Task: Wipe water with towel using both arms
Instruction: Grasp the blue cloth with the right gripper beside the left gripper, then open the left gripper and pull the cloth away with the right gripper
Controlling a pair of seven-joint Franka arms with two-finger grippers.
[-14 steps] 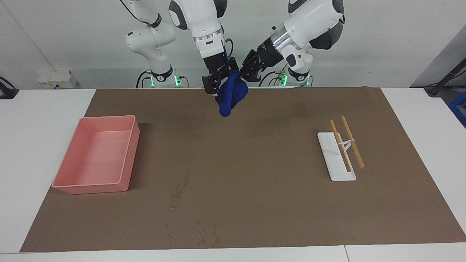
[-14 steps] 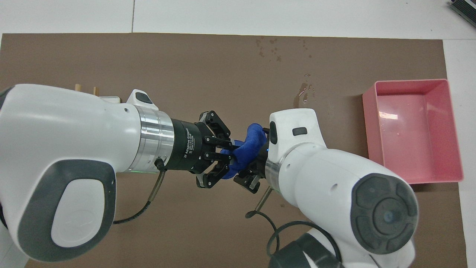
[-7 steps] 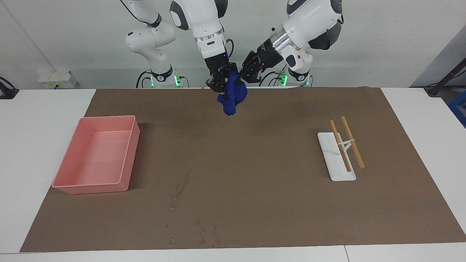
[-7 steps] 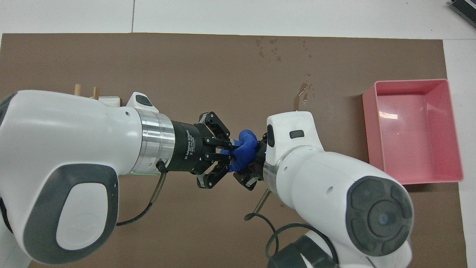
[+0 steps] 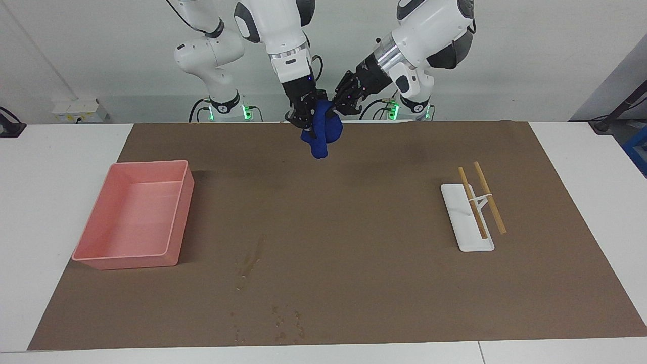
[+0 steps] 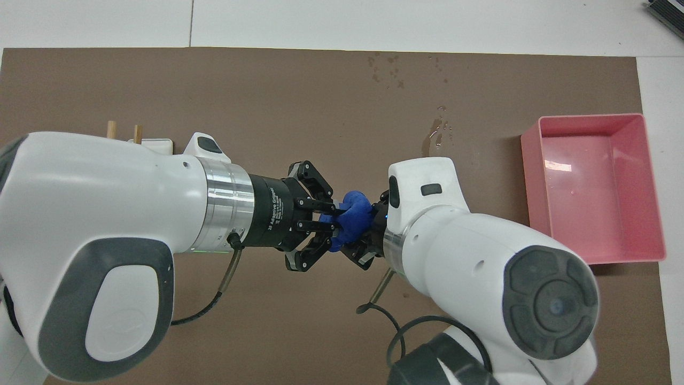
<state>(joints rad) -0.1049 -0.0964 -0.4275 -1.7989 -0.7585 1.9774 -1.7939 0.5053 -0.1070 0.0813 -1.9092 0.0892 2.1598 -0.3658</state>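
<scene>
Hanging in the air over the robots' edge of the brown mat (image 5: pixel 354 212) on the white worktop (image 5: pixel 50 151): small deep-blue fuzzy towel (image 5: pixel 321 132), clenched by right tool (image 5: pixel 306 117) and pinched at its side by left tool (image 5: pixel 339 107). Lying much farther from the robots, near pink plastic tray (image 5: pixel 177 222): thin glossy water streak (image 5: pixel 251 262). Resting toward the left arm's end: wooden chopsticks (image 5: pixel 489 197) on white holder (image 5: pixel 457 212).

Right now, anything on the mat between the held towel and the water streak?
Nothing visible. The towel hangs in the air between the right gripper and left gripper, over the mat's edge nearest the robots. Bare mat runs to the water; the pink tray sits off to the side.
</scene>
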